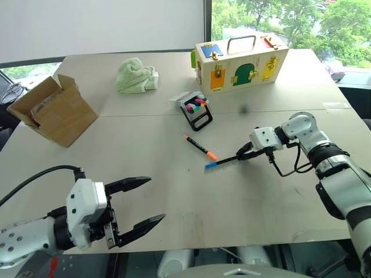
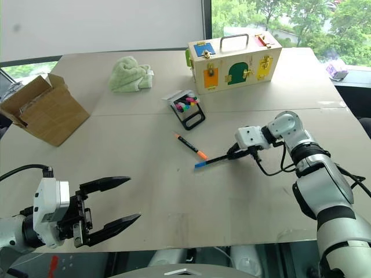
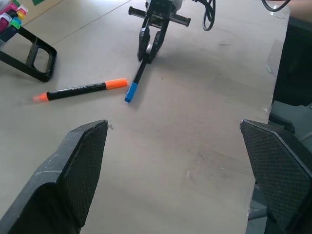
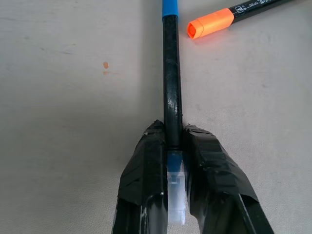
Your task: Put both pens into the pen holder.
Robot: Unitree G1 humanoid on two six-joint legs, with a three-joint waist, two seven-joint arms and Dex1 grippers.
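The blue-tipped pen [image 4: 170, 87] lies on the table in front of me, right of centre, and my right gripper [image 4: 173, 142] is shut on its pale grey cap end. Its blue tip almost touches the orange cap of the orange-ended pen [image 1: 199, 147], which lies loose on the table. Beyond them stands the small black pen holder [image 1: 203, 120], with coloured markers bunched in it. My left gripper [image 1: 155, 200] hangs open and empty above the table's near left edge, well away from both pens.
An open brown cardboard box [image 1: 55, 110] sits at the left. A green cloth [image 1: 136, 75] and a wooden latch box [image 1: 240, 61] stand at the back. A seam [image 1: 145, 114] runs across the tabletop.
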